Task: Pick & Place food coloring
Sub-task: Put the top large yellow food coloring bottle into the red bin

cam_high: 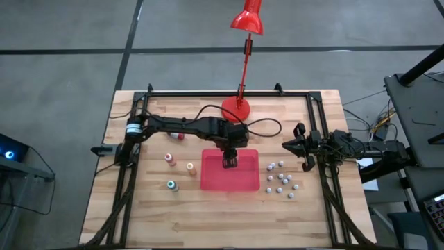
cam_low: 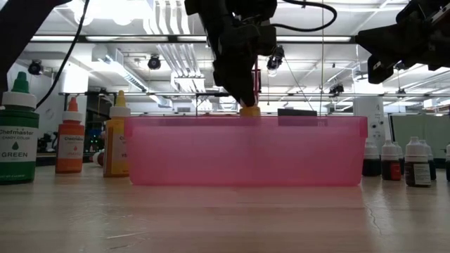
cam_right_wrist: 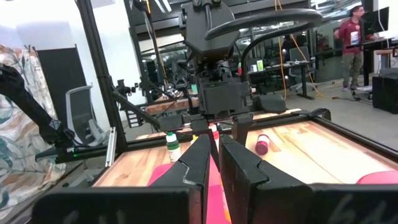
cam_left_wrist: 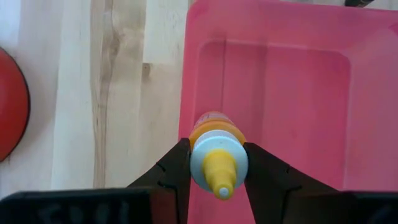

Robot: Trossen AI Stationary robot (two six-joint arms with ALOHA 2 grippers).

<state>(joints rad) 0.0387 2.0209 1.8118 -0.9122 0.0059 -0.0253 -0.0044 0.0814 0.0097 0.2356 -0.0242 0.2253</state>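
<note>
My left gripper (cam_high: 229, 162) reaches over the flat red tray (cam_high: 230, 179) at mid-table and is shut on a small food coloring bottle (cam_left_wrist: 216, 155) that has a yellow cap, a white collar and an orange-yellow body. More food coloring bottles stand on the wood left of the tray: a green-capped one (cam_high: 172, 185), an orange one (cam_high: 191, 167) and a pinkish one (cam_high: 168, 158). A red-capped bottle (cam_high: 179, 136) lies farther back. My right gripper (cam_high: 286, 146) waits shut at the table's right side, holding nothing. My left gripper pinches the bottle at its white collar (cam_left_wrist: 200, 163), just below the yellow cap, one finger (cam_left_wrist: 171, 177) on each side. The fingers slant steeply down from above. The bottle hangs cap up over the tray; the tray wall (cam_low: 246, 151) hides its lower end.
A red desk lamp stands on its round base (cam_high: 236, 109) just behind the tray. Several small white-capped food coloring bottles stand right of the tray. These small bottles (cam_low: 390, 160) show low at the right in the low view. A black frame rail (cam_high: 229, 93) borders the table.
</note>
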